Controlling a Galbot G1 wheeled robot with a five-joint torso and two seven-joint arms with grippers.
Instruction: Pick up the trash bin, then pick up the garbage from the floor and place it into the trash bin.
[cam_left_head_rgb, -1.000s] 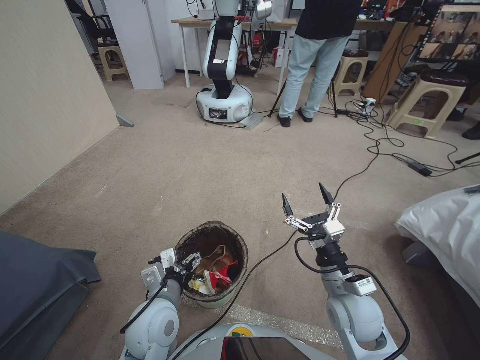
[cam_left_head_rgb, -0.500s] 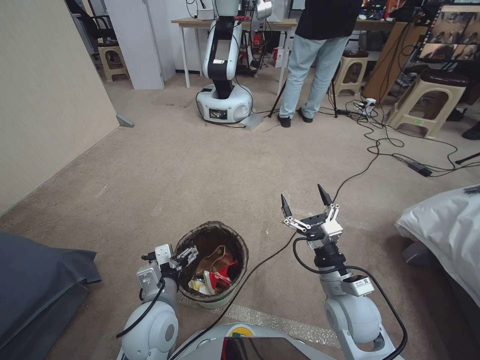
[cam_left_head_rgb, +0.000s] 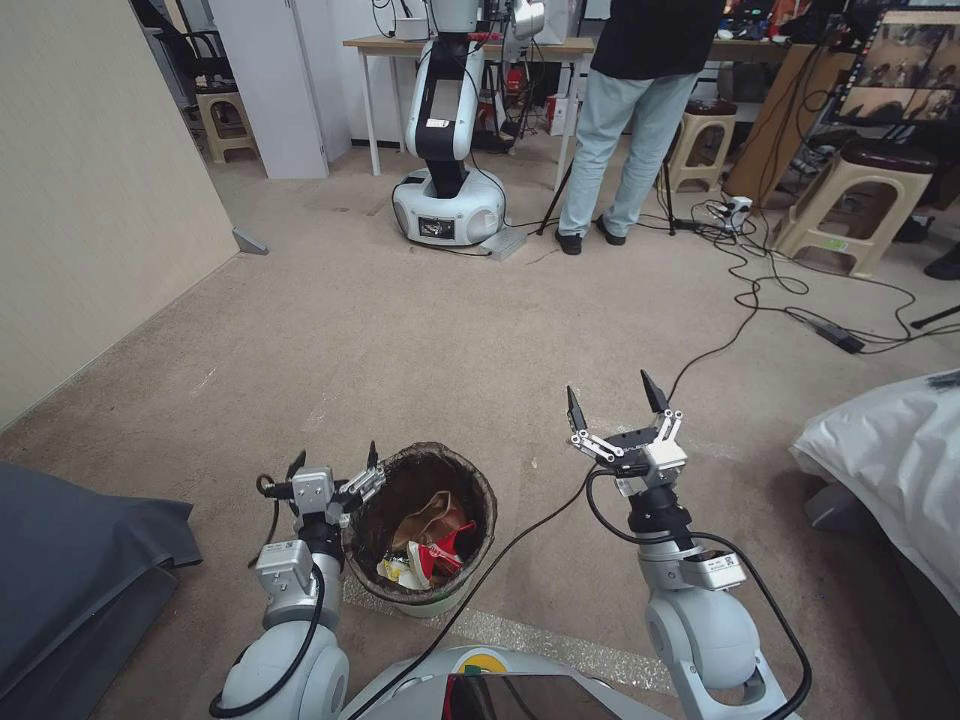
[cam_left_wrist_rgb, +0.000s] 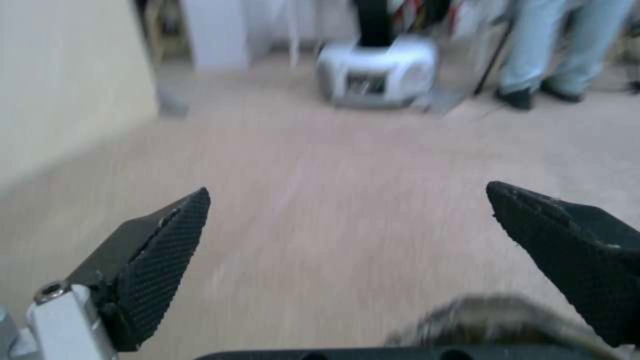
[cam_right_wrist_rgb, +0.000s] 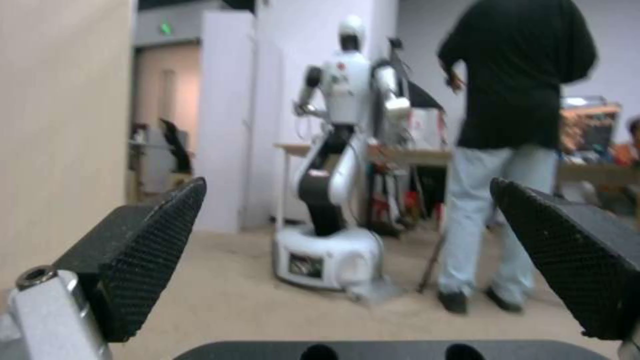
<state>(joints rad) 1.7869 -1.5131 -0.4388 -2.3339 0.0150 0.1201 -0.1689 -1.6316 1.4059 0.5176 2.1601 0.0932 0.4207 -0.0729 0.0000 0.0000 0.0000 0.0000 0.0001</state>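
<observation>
Your left gripper (cam_left_head_rgb: 335, 461) has its fingers spread wide, holding nothing, just beside the trash bin (cam_left_head_rgb: 372, 575) rim. Right gripper (cam_left_head_rgb: 613, 396) is equally wide apart, empty, raised well apart from the bin. The bin stands on the carpet (cam_left_head_rgb: 420, 330) between your arms, garbage (cam_left_head_rgb: 430, 545) inside.

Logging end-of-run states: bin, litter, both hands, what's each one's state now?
Trash bin: upright on the carpet, liner over rim, not held.
Litter: inside the bin.
Left hand: open, empty, beside the bin's rim.
Right hand: open, empty, raised over the carpet.
</observation>
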